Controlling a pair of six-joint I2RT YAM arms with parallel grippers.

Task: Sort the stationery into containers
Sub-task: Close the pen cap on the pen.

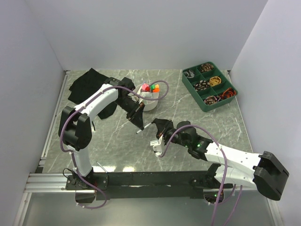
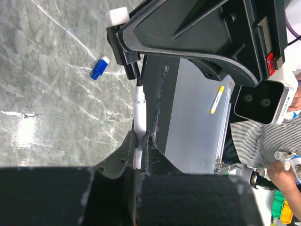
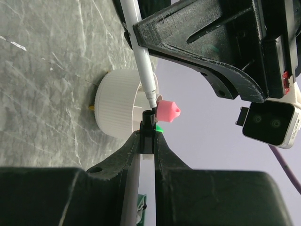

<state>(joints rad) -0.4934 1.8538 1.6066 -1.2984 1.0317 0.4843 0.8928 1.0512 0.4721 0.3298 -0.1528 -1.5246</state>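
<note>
Pen: thin white one (image 2: pixel 139 106), up off the table, tip pointing straight at a small black cap (image 3: pixel 148 117)
Left gripper (image 2: pixel 140 141): clamped tight on the pen's barrel
Right gripper (image 3: pixel 148 136): squeezed on the black cap, which sits right at the pen tip
Handling: looks light, stiff and smooth plastic, so probably slippery and keen to roll. I'd grab across the barrel, never the tip. The cap is tiny, so lining it up is the fiddly bit
Containers: white bowl (image 3: pixel 113 101) just behind the pen, small coloured pieces in it. Black bag (image 1: pixel 84 84) lies at the far left
Surface: grey marbled table (image 1: pixel 197 122), looks hard and slick, with a blue piece (image 2: pixel 99 68) lying loose on it
Room: plain white walls close around, green tray (image 1: pixel 220 104) far right, well apart
</note>
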